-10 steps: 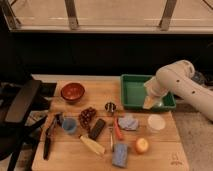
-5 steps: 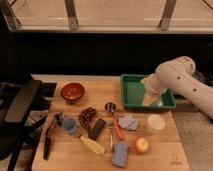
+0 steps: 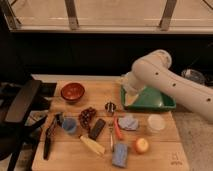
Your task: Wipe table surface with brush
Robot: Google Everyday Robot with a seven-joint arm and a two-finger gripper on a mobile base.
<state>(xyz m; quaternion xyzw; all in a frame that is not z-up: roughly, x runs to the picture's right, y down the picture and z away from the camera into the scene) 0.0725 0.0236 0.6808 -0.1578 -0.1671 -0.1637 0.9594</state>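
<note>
Where the table (image 3: pixel 75 159) meets the lower left of the frame, the brush (image 3: pixel 48 138) lies flat on the light wood, a slender black stick running near the left edge from beside the blue cup (image 3: pixel 69 125) down toward the front edge. Nothing grips it. To its right, along the middle of the board, lie a dark block (image 3: pixel 97 128), a yellowish oblong item (image 3: pixel 93 145), an orange-red handled tool (image 3: pixel 117 129) and a blue sponge (image 3: pixel 120 154). Above these sit a cluster of dark round pieces (image 3: pixel 88 116) and a small metal cup (image 3: pixel 110 106); a red-brown bowl (image 3: pixel 73 92) stands toward the back left. Right of centre are a grey-blue cloth (image 3: pixel 129 122), a white cup (image 3: pixel 156 123) and a round orange fruit (image 3: pixel 141 145), with a small dark logo (image 3: pixel 174 159) at the front right corner. A green tray (image 3: pixel 165 106) occupies the back right of the table. The white arm (image 3: pixel 170 82) enters from the right of the frame and bends down, placing the gripper (image 3: pixel 130 92) at the tray's left end, well apart from the brush; the claw is partly spread. A black chair (image 3: pixel 20 105) stands against the table's left side.
</note>
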